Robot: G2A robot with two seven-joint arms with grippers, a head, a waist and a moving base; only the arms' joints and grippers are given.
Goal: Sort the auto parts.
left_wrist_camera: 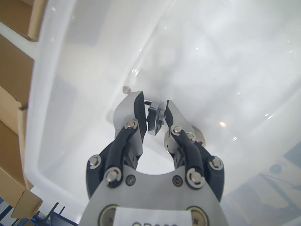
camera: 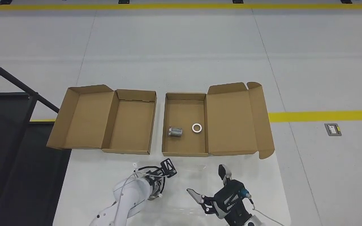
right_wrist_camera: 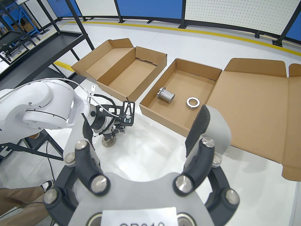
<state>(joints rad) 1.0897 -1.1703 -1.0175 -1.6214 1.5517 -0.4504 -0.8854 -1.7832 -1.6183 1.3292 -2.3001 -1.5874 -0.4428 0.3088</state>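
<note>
Item 1: left gripper (left_wrist_camera: 153,98). Pointing down into the white tray (left_wrist_camera: 33,118), its two ridged pads are part open above a small metal part (left_wrist_camera: 154,121), a block with a bolt through it. A round flange (left_wrist_camera: 200,139) is showing just below, behind one finger. Whether block and flange are one piece cannot be told.

Item 2: right gripper (right_wrist_camera: 145,118). It is hovering at the right side of the tray, well apart from the left gripper, with its fingers spread wide and nothing between them.

Item 3: right box (camera: 184,113). It is lying open on the table (camera: 266,186) just beyond the tray, lid folded out flat. Inside, a ribbed cylinder (camera: 176,132) is lying on its side, with a metal ring (camera: 197,128) lying flat near it, the two apart.

Item 4: left box (camera: 136,118). It is sitting open beside the right box, a narrow gap between them.
</note>
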